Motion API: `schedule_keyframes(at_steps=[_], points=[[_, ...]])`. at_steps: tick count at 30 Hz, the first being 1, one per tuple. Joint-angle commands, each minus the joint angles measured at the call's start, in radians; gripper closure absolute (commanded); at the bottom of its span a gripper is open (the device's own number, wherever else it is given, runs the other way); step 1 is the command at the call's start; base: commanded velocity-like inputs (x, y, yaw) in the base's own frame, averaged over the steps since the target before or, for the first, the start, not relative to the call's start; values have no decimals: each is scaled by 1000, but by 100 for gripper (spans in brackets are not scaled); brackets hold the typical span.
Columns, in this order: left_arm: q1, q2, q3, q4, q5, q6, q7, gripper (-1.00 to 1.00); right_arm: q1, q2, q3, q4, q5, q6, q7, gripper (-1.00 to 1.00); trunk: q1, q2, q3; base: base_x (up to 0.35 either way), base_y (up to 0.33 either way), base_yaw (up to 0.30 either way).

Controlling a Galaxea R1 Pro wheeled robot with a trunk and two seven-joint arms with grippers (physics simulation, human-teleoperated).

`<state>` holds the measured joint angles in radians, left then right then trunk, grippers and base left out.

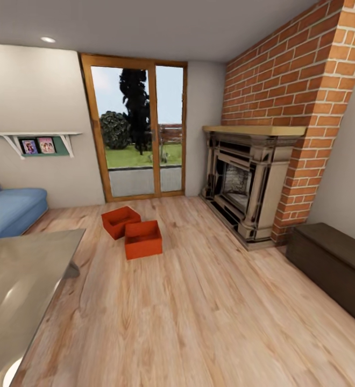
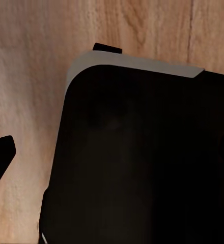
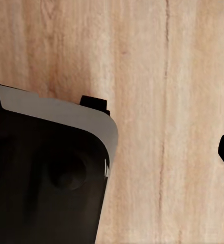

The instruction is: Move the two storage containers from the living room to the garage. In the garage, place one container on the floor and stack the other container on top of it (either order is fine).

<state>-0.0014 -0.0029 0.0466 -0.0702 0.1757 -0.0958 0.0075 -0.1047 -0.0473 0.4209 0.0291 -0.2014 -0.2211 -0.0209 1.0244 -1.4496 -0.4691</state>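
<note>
Sitting corner to corner, two storage containers [image 1: 136, 231] rest on open plank floor [image 1: 210, 312] between sofa [image 1: 8, 209] and fireplace [image 1: 242, 188]. Neither gripper's opening can be told.

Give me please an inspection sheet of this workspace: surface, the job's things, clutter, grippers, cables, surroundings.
Surface: light wood plank floor, bare between the robot and the containers.
Job's things: two red-orange open-top storage containers on the floor before the glass door, the nearer container and the farther container, corners close or touching, both look empty.
Clutter: nothing seen on the floor besides the containers.
Grippers: in both wrist views a dark fingertip shows at the frame edge over wood floor; open or shut cannot be told.
Cables: nothing seen.
Surroundings: glass coffee table at near left, blue sofa, brick fireplace, dark wooden chest at right, wall shelf.
</note>
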Motion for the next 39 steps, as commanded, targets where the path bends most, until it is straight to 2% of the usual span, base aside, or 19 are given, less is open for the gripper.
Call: schedule_keyframes(at_steps=[1,35,39], points=[[0,0,4,0,2,-1,0,-100,-1,0,9,3,-9,-6,-1,-100,1,0,-1,325,0,265],[0,0,3,0,-1,7,0,-100,-1,4,9,3,-9,-6,-1,-100,1,0,-1,325,0,265],[0,0,3,0,-1,7,0,-100,-1,2,9,3,-8,-6,-1,-100,1,0,-1,325,0,106]])
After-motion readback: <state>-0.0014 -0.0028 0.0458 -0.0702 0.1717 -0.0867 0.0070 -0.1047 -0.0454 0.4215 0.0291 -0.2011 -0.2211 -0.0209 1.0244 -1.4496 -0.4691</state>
